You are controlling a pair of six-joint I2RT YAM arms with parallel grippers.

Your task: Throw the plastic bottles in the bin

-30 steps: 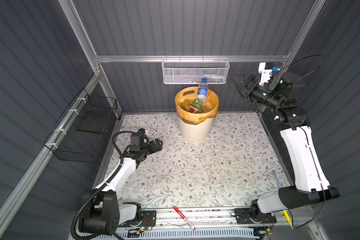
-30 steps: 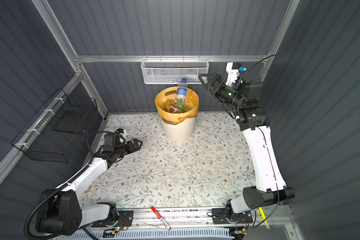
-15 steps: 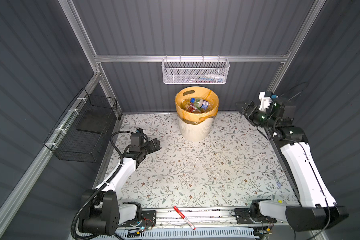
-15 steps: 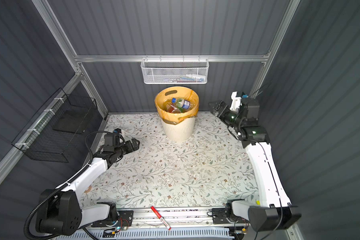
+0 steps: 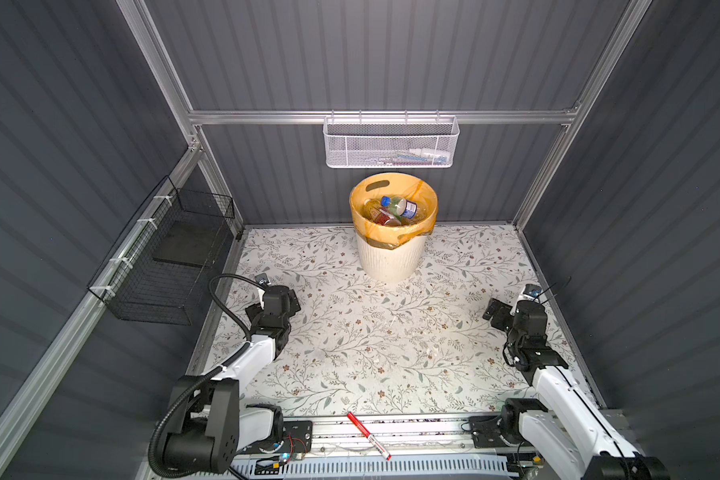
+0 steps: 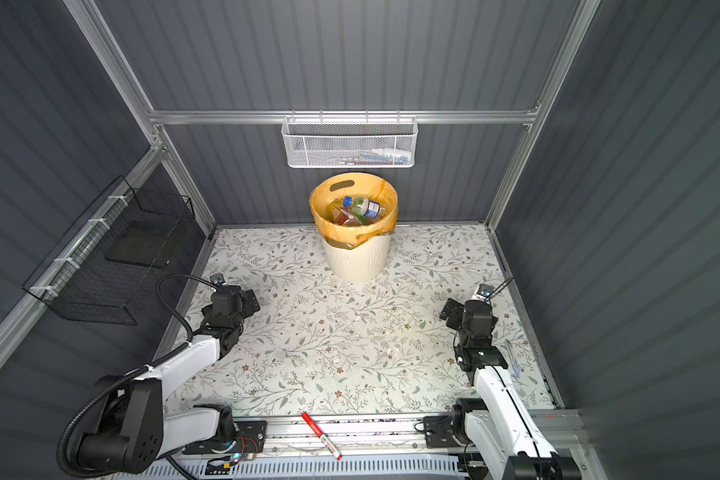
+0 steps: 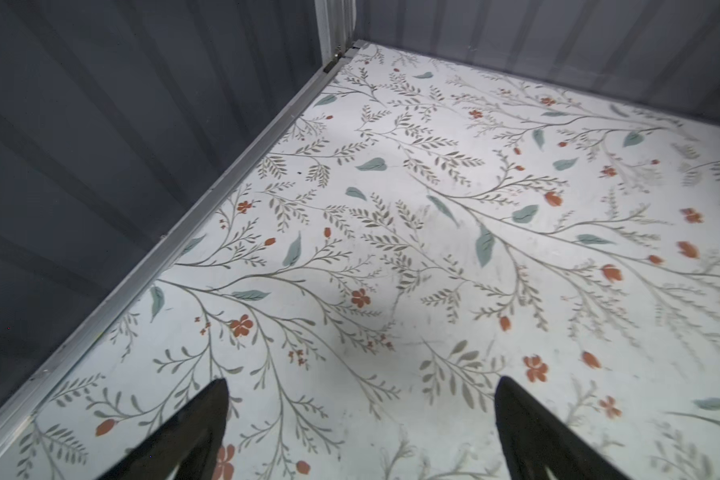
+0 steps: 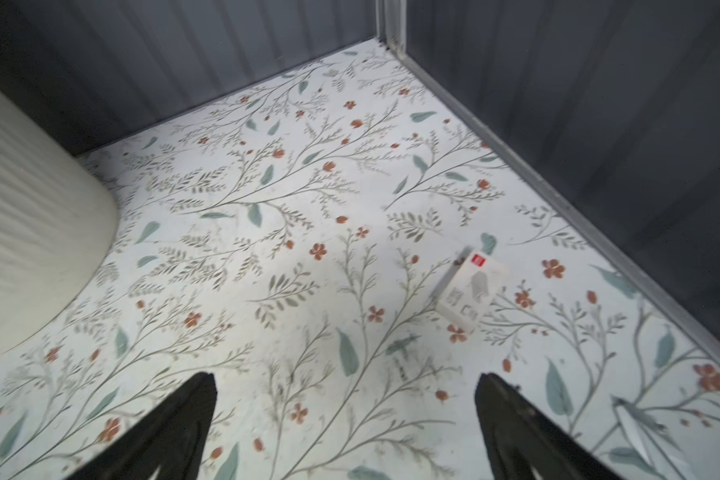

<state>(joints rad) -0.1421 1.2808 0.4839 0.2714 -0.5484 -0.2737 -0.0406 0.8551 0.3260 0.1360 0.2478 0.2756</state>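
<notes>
From my station the job looks finished, or close to it. Sweeping the table (image 5: 371, 332) from 9 o'clock over to 3 o'clock in both top views, I find no bottle lying loose on the floral surface. The plastic bottles (image 5: 398, 208) I can see are all piled inside the bin (image 5: 391, 259), which stands at 12 o'clock against the back wall. A blue-capped bottle lies on top of orange and red labels. I cannot count them in that heap.

The black wire basket (image 5: 167, 257) on the wall at 9 o'clock shows no bottle. The white mesh basket (image 5: 391, 141) above the bin holds a few small things I cannot make out. What else sits out is not bottle work: a red marker pen (image 5: 368, 435) on the rail at 6 o'clock, and a small white box (image 8: 472, 291) near the right wall, seen from the right wrist.

The left pincer (image 7: 361, 381) sits low at 9 o'clock with its jaws spread wide and only bare table between them. From it the bin and its bottles lie well apart, toward 2 o'clock.

The right pincer (image 8: 346, 375) sits low at 3 o'clock, also spread wide and holding nothing. From it the bin lies well apart, toward 10 o'clock, and its ribbed wall shows at the edge of the right wrist view.

I judge that nothing is left to throw, unless the mesh basket hides a bottle.
</notes>
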